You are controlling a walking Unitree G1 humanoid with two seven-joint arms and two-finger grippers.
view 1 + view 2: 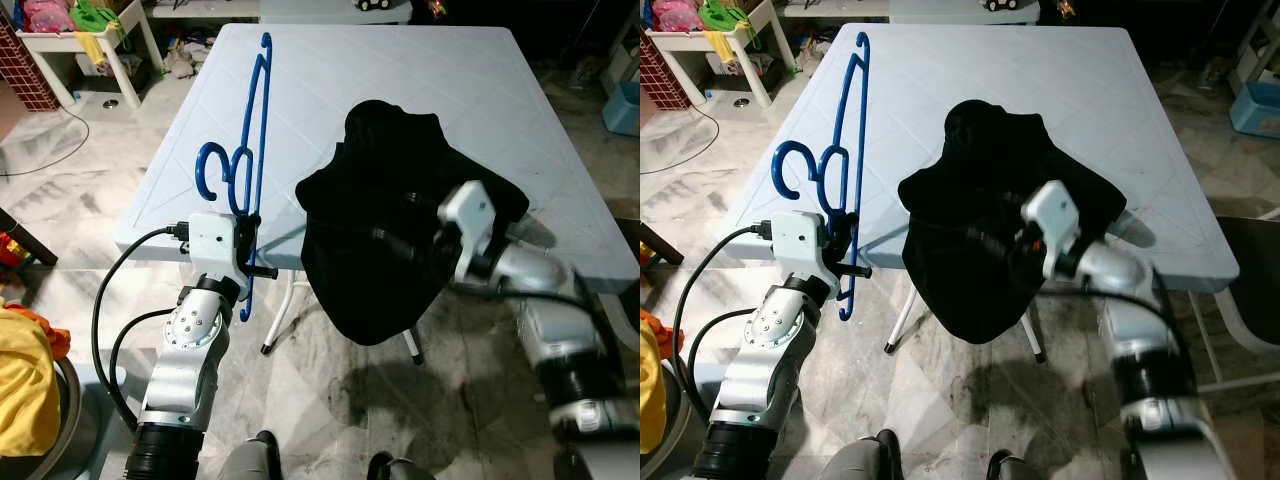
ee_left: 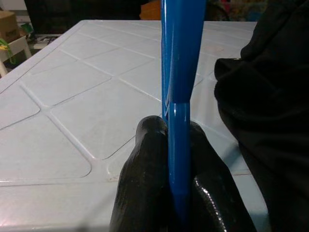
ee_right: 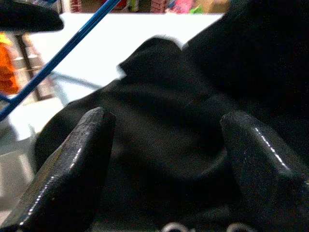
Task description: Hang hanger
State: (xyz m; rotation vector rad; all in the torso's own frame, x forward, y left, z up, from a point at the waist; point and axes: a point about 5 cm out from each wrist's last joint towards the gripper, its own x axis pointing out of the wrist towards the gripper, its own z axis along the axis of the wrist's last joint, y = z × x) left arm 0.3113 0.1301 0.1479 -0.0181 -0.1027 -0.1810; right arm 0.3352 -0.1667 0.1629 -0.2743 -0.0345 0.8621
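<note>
Left wrist view: left gripper point(image 2: 176, 169) clamped on blue plastic hanger point(image 1: 250, 150), black cloth garment point(image 1: 390, 220) at 3 o'clock, hanging undone.

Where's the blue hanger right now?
The blue hanger is clamped in the left hand, standing over the table's left edge, beside the black garment.

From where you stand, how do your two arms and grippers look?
Both arms are silver metal with black ribbed sections near the body. The left arm has a white wrist block and looping black cables. The left gripper and right gripper have long, glossy black fingers.
</note>
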